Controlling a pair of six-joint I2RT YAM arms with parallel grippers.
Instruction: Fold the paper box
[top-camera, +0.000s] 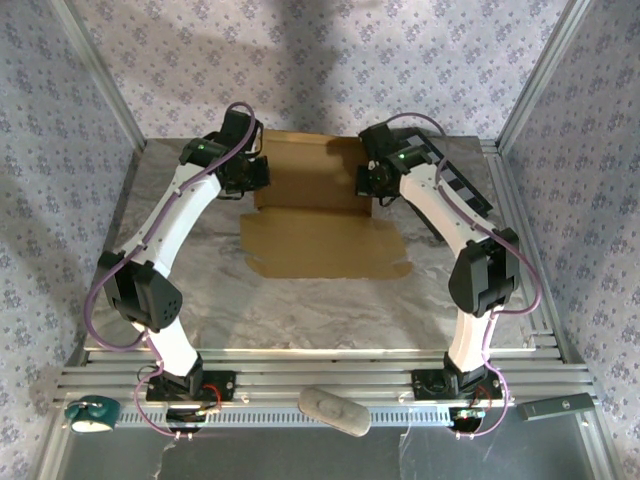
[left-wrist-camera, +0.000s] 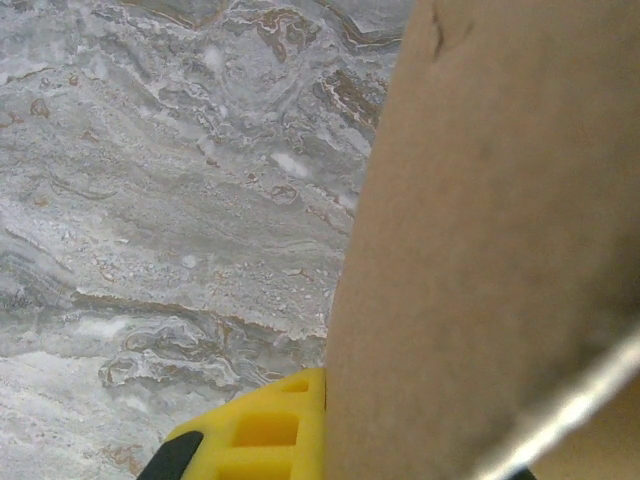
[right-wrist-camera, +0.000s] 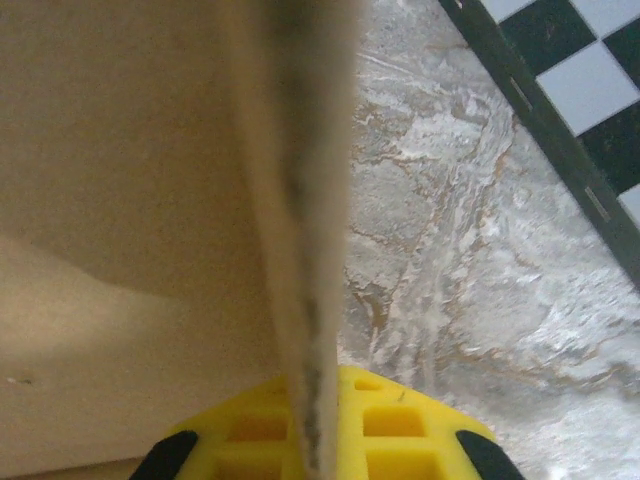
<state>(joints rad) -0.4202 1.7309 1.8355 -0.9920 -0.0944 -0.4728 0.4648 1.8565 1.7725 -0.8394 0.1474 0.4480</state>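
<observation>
Broadly, the marble-patterned table (top-camera: 320, 310) is hemmed by papered walls (top-camera: 60, 150) on three sides, with metal posts at the far corners. Open surface is left across the near half and along the left edge. The far centre is taken up by the box (top-camera: 320, 240), which is set well clear of the near edge. The right margin is narrowed by a checkerboard (top-camera: 462, 185) laid along it, partly covered by the right arm and seen near the box's right side from the right wrist. Both arms are stretched forward with elbows out, so the middle is flanked by them.

The left gripper (top-camera: 255, 178) is pressed together on the box's left side panel, one yellow finger (left-wrist-camera: 250, 435) being seen against the cardboard. The right gripper (top-camera: 368, 182) is pinched on the right side panel, whose upright edge is caught between its pads.

On the near rail (top-camera: 300, 385) a teal object (top-camera: 92, 412), a grey oblong (top-camera: 335, 411) and a dark bar (top-camera: 560, 407) are lined up.

The box is plain tan cardboard. Its far part is seen darker, and a lighter front flap with notched corners is spread flat.
</observation>
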